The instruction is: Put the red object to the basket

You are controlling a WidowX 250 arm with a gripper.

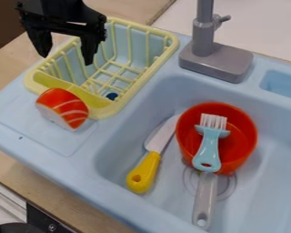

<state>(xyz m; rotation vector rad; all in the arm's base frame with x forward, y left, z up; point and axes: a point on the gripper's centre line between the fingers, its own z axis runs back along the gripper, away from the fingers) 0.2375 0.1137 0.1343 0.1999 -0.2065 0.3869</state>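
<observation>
Red object point(64, 107): seemed light, stiff, slightly slick.
Best hold: I judged its opposite sides.
My fingers point(89, 49): hung parted, empty.

My gripper point(66, 59) looks matt & smooth. Basket point(98, 104), sink point(75, 168) & bowl point(233, 136): smooth plastic, bowl v. shiny. Red toy point(66, 105): smooth, bit shiny. Near-left counter point(51, 195): wood. Far tap point(216, 61): dull, prob. plastic.

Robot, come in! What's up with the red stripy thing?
Hand open, over basket. Red stripy piece outside, at basket's rim. Nothing seems in the way.
</observation>
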